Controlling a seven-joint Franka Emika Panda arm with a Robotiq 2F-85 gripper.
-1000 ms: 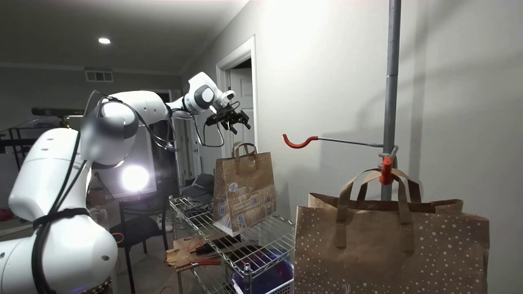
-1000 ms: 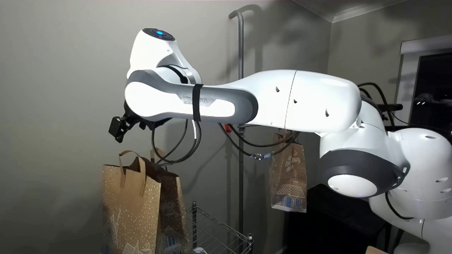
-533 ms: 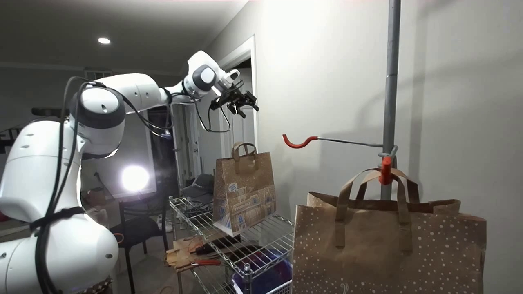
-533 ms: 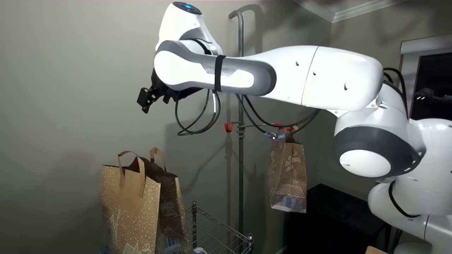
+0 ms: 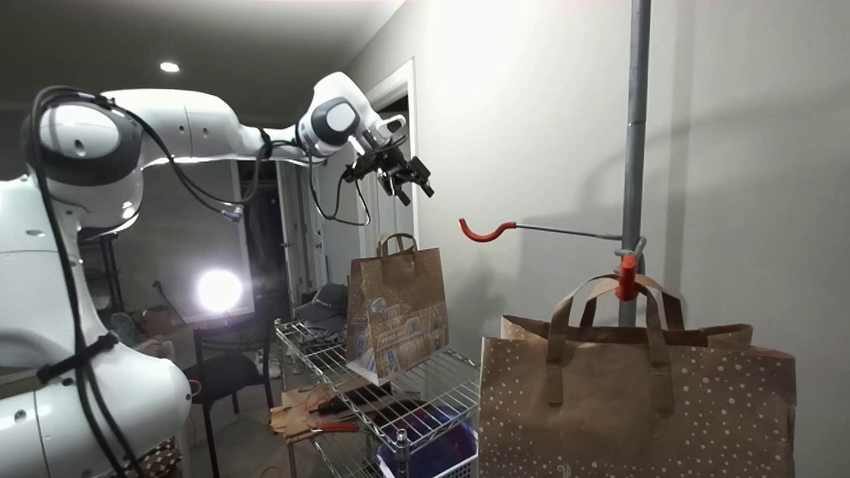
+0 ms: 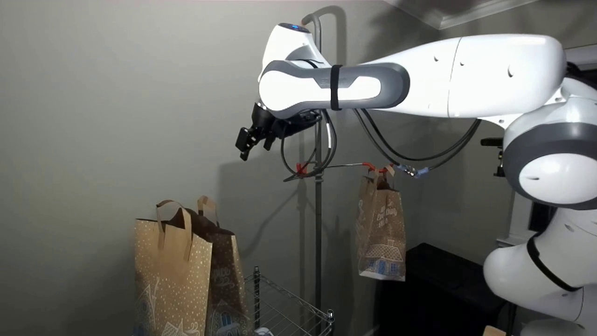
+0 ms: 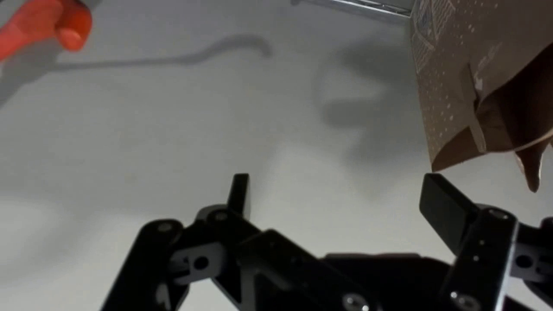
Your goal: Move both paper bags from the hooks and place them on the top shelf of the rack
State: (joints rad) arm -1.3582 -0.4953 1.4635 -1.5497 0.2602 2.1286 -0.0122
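One brown paper bag [image 5: 398, 312] stands upright on the top shelf [image 5: 358, 406] of the wire rack, handles up; it shows in an exterior view [image 6: 172, 275] and at the right of the wrist view [image 7: 453, 65]. The second, speckled bag [image 5: 637, 405] hangs by its handles from an orange-red hook [image 5: 627, 279]; it also shows in an exterior view [image 6: 381, 228]. The other hook [image 5: 488, 232] is bare; it appears top left in the wrist view [image 7: 43, 26]. My gripper [image 5: 417, 194] is open and empty [image 7: 335, 185], above the standing bag and apart from it.
The grey pole [image 5: 635, 166] with the hook arms stands near the wall. A dark cap [image 5: 327, 299] lies on the rack's far end. A white basket [image 5: 458, 468] sits below the top shelf. A dark chair [image 5: 229, 375] is beside the rack. Cables [image 6: 333, 154] hang from my arm.
My open gripper has risen and moved away from the standing bag toward the pole, dipping slightly in the last half second. The arm's elbow has drawn back. Both bags stay in place.
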